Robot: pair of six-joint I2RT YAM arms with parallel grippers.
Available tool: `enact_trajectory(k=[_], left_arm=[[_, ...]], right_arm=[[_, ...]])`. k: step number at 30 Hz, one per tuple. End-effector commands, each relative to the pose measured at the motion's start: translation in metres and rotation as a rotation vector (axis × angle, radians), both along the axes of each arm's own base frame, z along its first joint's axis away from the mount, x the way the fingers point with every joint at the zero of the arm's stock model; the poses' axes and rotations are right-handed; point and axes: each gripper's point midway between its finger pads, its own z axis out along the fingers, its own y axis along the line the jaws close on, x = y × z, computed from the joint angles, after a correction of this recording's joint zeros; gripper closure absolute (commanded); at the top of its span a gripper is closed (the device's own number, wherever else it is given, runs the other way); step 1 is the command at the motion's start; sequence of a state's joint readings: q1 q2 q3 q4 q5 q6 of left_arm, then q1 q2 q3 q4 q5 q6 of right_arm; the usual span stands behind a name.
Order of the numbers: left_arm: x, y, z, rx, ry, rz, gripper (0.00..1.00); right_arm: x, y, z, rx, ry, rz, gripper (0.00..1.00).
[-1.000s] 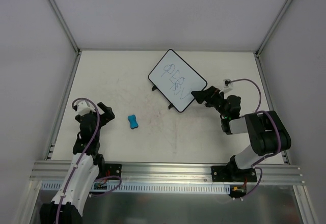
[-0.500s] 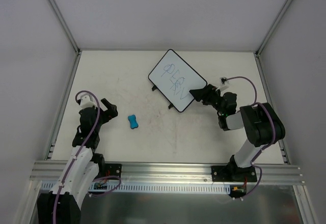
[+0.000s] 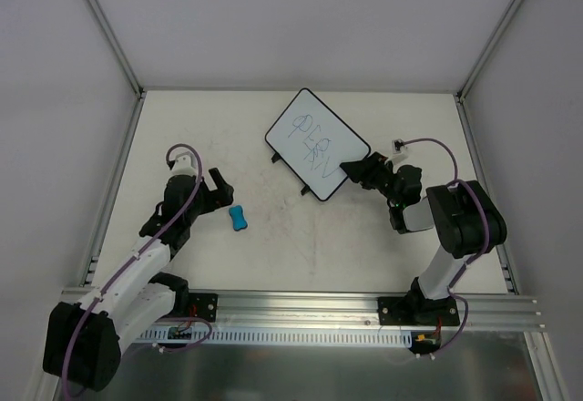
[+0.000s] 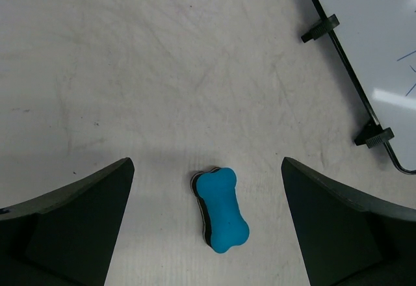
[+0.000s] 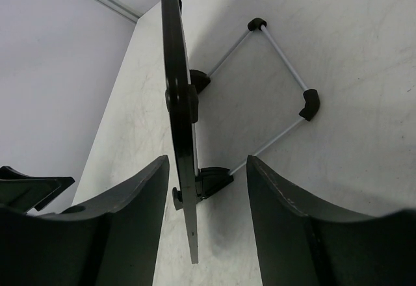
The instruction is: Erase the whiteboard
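Right pincer point(image 5: 207, 161) stands open, the scribbled whiteboard's point(image 3: 316, 144) edge between its fingers with a gap on one side. Left pincer point(image 4: 207, 164) gapes wide over the counter point(image 3: 301, 237), the blue eraser point(image 4: 221, 211) lying untouched between its fingers.

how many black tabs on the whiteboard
2 tabs, both on the whiteboard edge facing the eraser: one toward the back, one toward the front. More could hide beneath the board.

Left arm point(image 3: 137, 272) white with black joints, right arm point(image 3: 466, 228) mostly black — purple cables point(image 3: 435, 143) loop along both.
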State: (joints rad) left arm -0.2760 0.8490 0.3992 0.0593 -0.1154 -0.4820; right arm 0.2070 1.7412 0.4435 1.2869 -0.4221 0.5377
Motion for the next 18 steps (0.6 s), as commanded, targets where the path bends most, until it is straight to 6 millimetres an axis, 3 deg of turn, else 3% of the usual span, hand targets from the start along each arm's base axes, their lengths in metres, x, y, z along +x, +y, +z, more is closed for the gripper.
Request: enact_trajectory(k=[1, 7, 18], left_arm=[[0.005, -0.003, 0.001, -0.004, 0.042, 0.01, 0.01], [0.005, -0.011, -0.015, 0.0, 0.122, -0.016, 0.01], [0.001, -0.027, -0.022, 0.049, 0.172, -0.123, 0.01]], right_arm=[[0.015, -0.001, 0.057, 0.043, -0.247, -0.02, 0.46], [0.014, -0.003, 0.059, 0.045, -0.249, -0.023, 0.47], [0.013, -0.007, 0.062, 0.05, -0.252, -0.031, 0.49]])
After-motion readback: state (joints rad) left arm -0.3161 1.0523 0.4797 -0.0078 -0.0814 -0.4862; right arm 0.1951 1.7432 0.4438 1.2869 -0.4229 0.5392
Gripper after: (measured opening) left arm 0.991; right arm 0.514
